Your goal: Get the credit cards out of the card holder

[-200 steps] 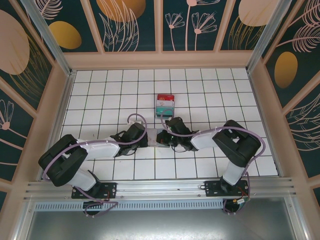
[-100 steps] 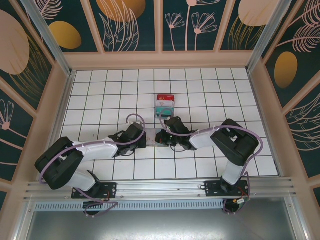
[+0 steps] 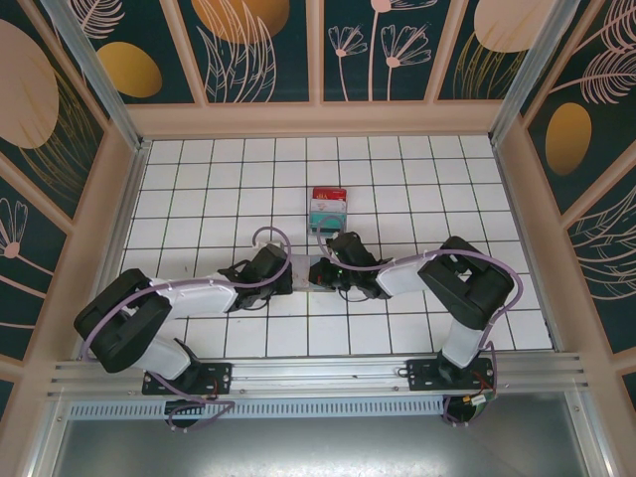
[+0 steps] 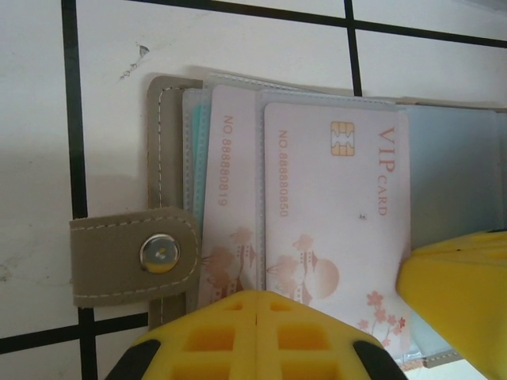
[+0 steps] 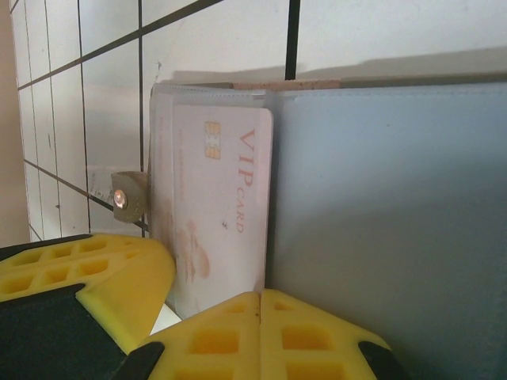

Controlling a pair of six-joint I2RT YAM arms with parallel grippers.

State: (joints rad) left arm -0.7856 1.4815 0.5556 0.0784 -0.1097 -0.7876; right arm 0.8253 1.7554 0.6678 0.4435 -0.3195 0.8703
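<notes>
The card holder (image 4: pixel 165 142) lies open on the white tiles, its grey-brown edge and snap tab (image 4: pixel 131 257) to the left. A pink VIP card (image 4: pixel 337 206) sits in its clear sleeve, overlapping a second pink card (image 4: pixel 230 198). My left gripper (image 4: pixel 257 305) is shut, its tips resting at the cards' lower edge. My right gripper (image 5: pixel 260 297) is shut too, with its tips where the VIP card (image 5: pixel 226 206) meets the pale blue-grey panel (image 5: pixel 380 222). In the top view both grippers (image 3: pixel 288 273) (image 3: pixel 316 273) meet over the holder (image 3: pixel 301 268), hiding most of it.
A stack of red, white and teal cards (image 3: pixel 328 209) lies about two tiles beyond the holder. The tiled floor (image 3: pixel 199 189) is walled on three sides by patterned panels (image 3: pixel 258 45). The other gripper's yellow finger (image 4: pixel 459 293) crowds the holder's right half.
The left arm's elbow swung slightly outward and back. Both grippers stay at the holder, and the cards have not visibly moved.
</notes>
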